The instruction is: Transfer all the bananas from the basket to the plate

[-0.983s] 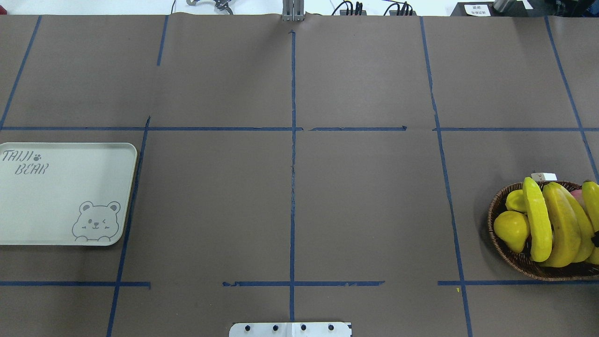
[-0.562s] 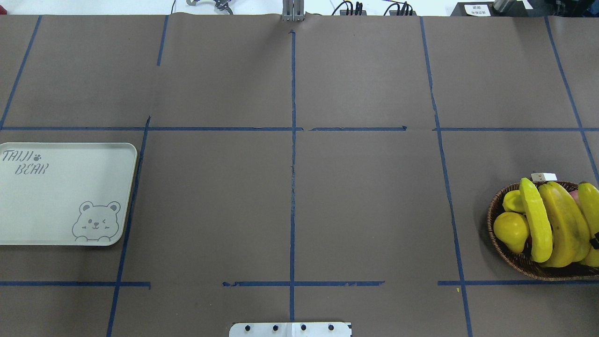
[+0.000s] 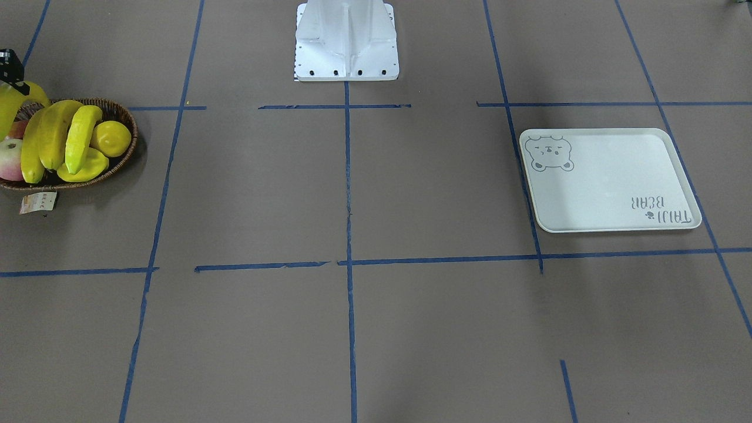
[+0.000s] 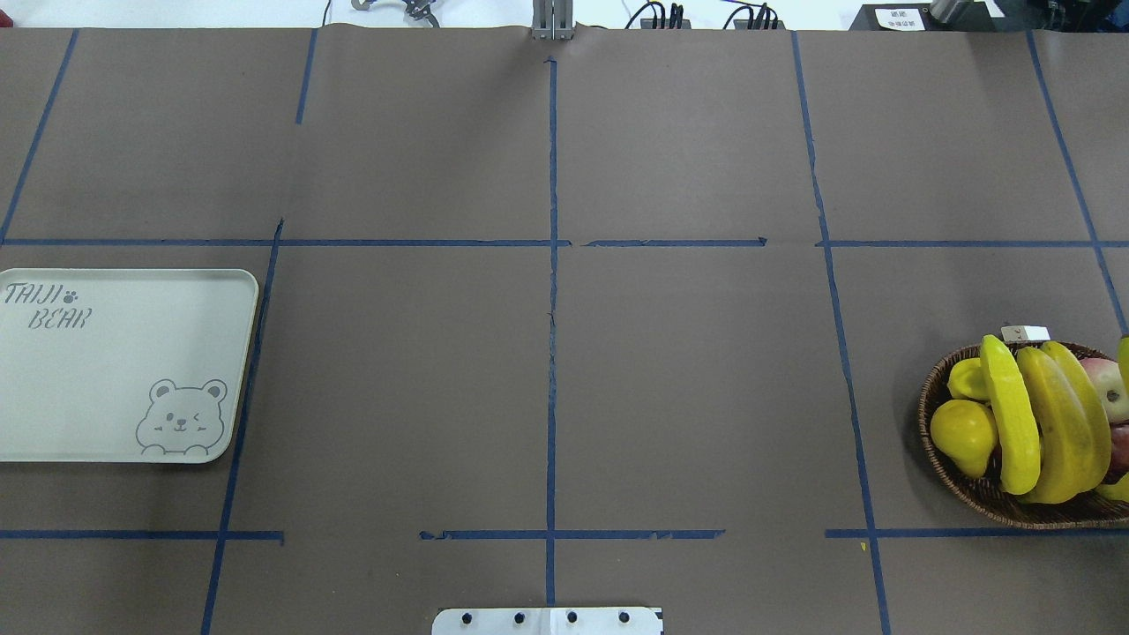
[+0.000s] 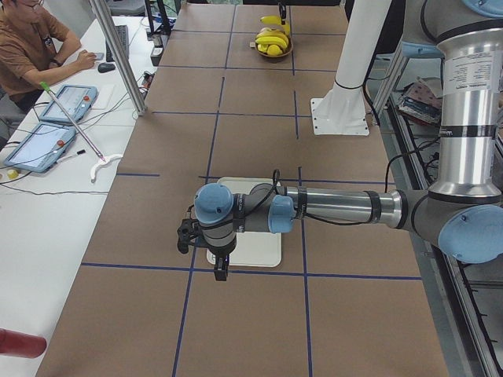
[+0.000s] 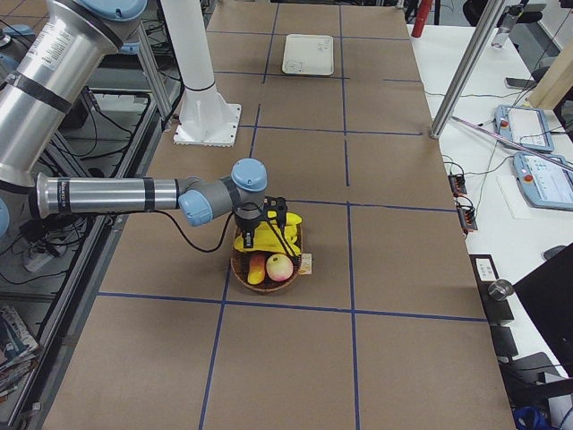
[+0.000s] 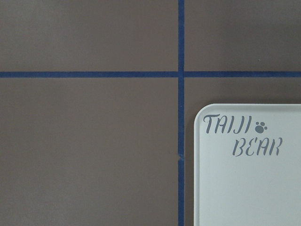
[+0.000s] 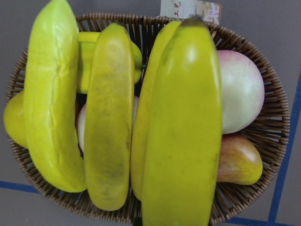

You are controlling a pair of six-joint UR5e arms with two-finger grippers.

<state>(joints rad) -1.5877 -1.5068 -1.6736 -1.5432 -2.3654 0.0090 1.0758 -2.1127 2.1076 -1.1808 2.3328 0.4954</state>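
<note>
The brown wicker basket (image 4: pixel 948 467) sits at the table's right, with its paper tag (image 3: pixel 38 202) beside it. Three bananas (image 4: pixel 1013 414) lie across it, seen close in the right wrist view (image 8: pixel 51 103). My right gripper (image 3: pixel 8 66) is shut on a fourth banana (image 8: pixel 183 136), held just above the basket (image 8: pixel 268 94); its fingers are visible in the right view. The pale plate (image 4: pixel 115 353) with the bear print lies bare at the left. My left gripper (image 5: pixel 220 265) hovers over the plate's outer edge (image 7: pixel 254 188); I cannot tell whether it is open or shut.
The basket also holds a round yellow fruit (image 4: pixel 964 432), a starfruit (image 4: pixel 970 379), a pink-white apple (image 8: pixel 240 92) and a reddish pear (image 8: pixel 237 160). The robot's white base (image 3: pixel 346 41) stands mid-table at the near edge. An operator (image 5: pixel 31 47) sits at a side desk.
The rightmost banana has moved up and right, almost out of the overhead view, uncovering the pink apple. The other bananas shifted slightly.
</note>
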